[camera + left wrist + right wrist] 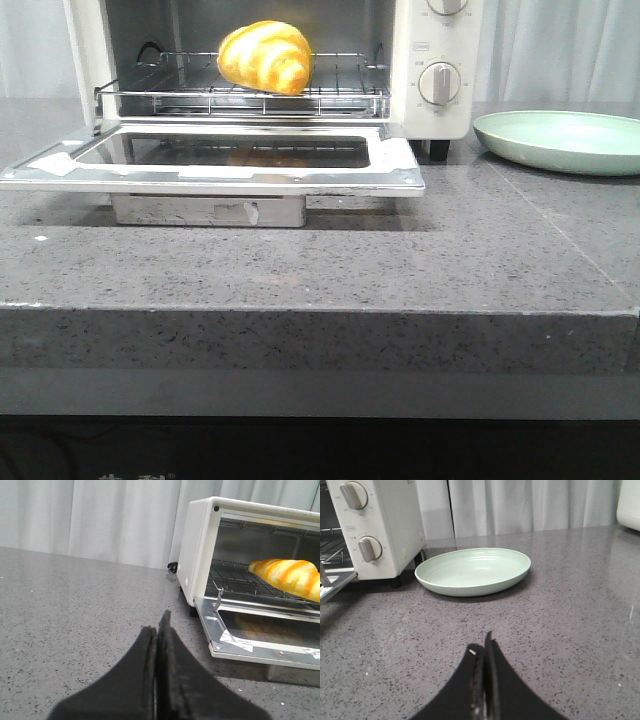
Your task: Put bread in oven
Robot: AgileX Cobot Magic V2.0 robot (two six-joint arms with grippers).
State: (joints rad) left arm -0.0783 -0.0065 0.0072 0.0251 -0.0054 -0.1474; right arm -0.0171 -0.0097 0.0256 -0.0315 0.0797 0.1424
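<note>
The left gripper (159,630) hangs over bare grey countertop (300,270), its 2 black fingers pressed together with nothing between them, well apart from the oven (200,555), which stands at about 2 o'clock from it in the left wrist view. In the front view the oven's glass door (215,160) lies dropped flat toward 6 o'clock. The bread (266,57) sits on the wire rack (240,95) inside the cavity — glossy yellow with darker ridges, roughly mid-rack. 2 round knobs (439,83) show on the oven's right panel, though the upper one is cut off by the frame edge. At 3 o'clock of the oven lies a pale green plate (560,140), near its black foot. The right gripper (484,652) is clenched on nothing — the plate sits at 12 o'clock from it.
</note>
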